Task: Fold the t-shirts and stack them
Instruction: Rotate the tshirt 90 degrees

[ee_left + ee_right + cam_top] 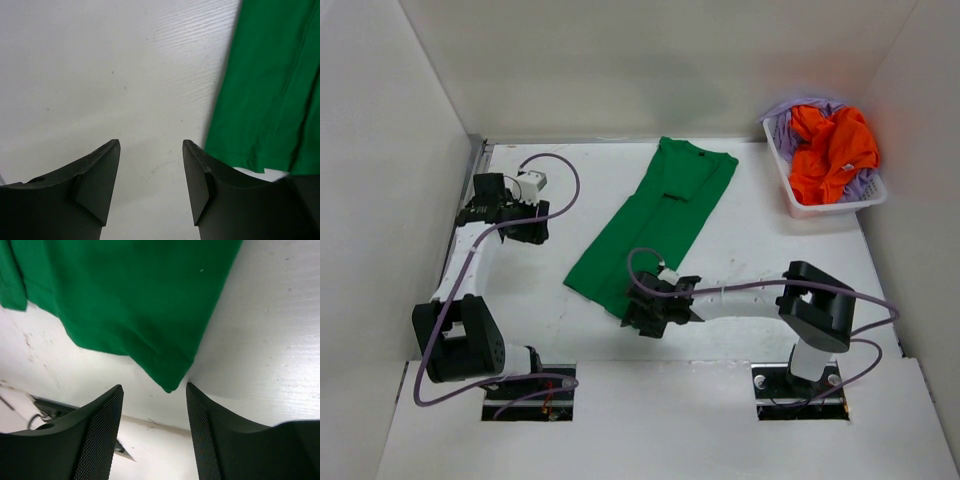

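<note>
The green t-shirt (655, 220) lies flat on the table, folded into a long strip that runs diagonally from back right to front left. The orange t-shirt (832, 150) and the lavender t-shirt (786, 130) lie crumpled in the white basket (825, 207). My right gripper (640, 318) is open and empty just off the green shirt's near corner. In the right wrist view the corner (170, 385) points into the gap of the gripper (154, 387). My left gripper (532, 232) is open and empty over bare table, left of the shirt. In the left wrist view that gripper (151, 145) has the shirt (265, 90) to its right.
The basket stands at the back right by the right wall. White walls close in the table (750, 250) on the left, back and right. The cables of both arms loop over the table near the shirt.
</note>
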{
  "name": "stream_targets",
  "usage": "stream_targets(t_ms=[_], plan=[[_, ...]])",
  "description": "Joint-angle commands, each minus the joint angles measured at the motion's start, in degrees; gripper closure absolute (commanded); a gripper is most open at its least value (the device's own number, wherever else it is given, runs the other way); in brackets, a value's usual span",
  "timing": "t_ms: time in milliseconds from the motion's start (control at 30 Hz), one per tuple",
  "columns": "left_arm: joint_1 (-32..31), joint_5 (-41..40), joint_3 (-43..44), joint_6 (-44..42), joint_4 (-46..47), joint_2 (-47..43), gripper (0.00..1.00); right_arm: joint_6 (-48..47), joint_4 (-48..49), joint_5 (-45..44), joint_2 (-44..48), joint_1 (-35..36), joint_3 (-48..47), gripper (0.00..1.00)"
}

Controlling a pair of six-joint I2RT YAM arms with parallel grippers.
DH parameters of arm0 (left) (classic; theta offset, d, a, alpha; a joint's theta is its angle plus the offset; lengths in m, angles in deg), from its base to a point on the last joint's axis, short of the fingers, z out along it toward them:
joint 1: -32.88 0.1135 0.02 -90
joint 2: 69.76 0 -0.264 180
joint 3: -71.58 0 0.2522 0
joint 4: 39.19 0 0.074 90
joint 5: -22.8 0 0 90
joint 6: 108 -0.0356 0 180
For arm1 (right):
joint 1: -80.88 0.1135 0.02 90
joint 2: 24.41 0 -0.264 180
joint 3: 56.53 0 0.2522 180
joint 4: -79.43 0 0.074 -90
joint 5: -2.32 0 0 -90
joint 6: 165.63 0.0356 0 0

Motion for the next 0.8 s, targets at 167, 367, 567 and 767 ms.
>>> stream_targets(t_ms=[167,367,567,767], plan=[[-1.4,2.1,1.2,0.8,-2.3,-0.6,0.50,9.4,0.6,-5.8,3.7,-2.0,6.6,0.38],[-1.7,1.9,0.1,0.9,-1.9,-1.1,0.50,10.2,3.6,-4.3,-0.5,-3.6,4.7,0.45],[-1.6,1.5,-1.2,0.3,-2.0,-2.8,0.50,13.5,7.7,-3.6,-0.5,-4.3,9.3,0.86],[-5.7,-0.9,-4.5,-9.3,-2.4,-7.2,0.52,16.7,13.3,-3.7,5.5,-4.6,19.4,1.00]])
